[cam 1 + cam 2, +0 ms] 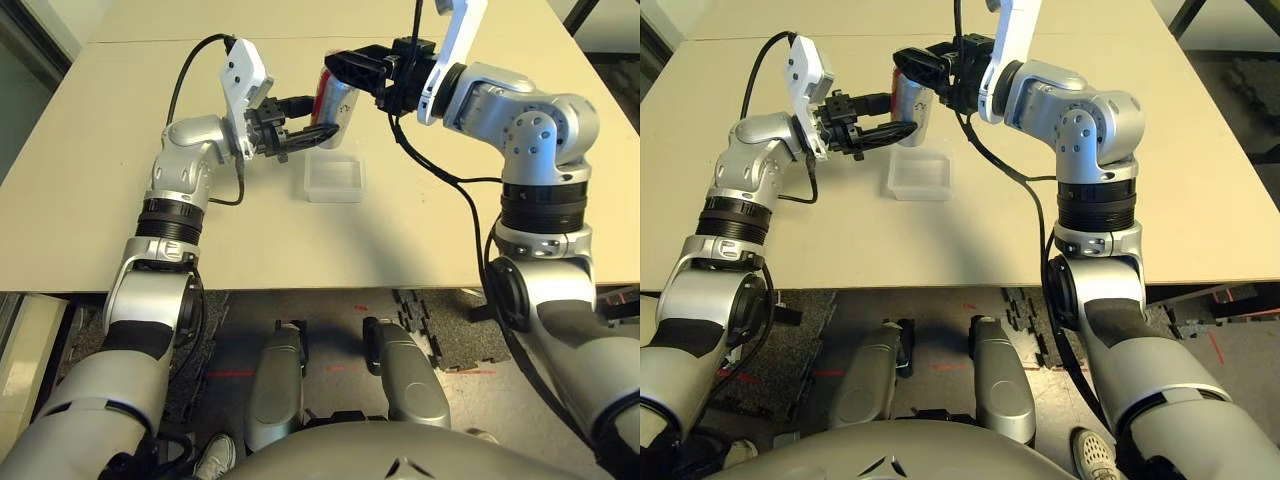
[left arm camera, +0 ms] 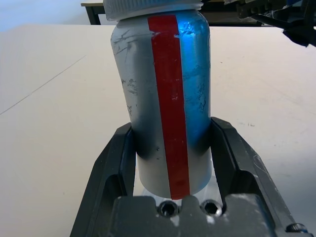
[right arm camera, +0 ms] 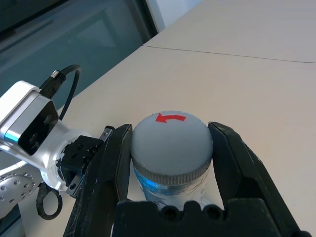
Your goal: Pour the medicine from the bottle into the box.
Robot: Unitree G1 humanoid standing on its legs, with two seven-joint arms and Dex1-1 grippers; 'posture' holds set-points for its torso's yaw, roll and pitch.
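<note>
Two tools on bottle (image 1: 335, 98), raised above box (image 1: 334, 178) mid-desk | left tool (image 1: 303, 128) pinching lower body | right tool (image 3: 170, 143) clamping cap (image 3: 171, 143), still on | rigid, slick metal, probably light; hold low, twist cap.

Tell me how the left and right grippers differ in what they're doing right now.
The left gripper clamps the bottle's lower body; the right gripper closes on its grey cap. The left comes in from the robot's left, the right from its right. Both hold the bottle above the table, behind the box.
</note>
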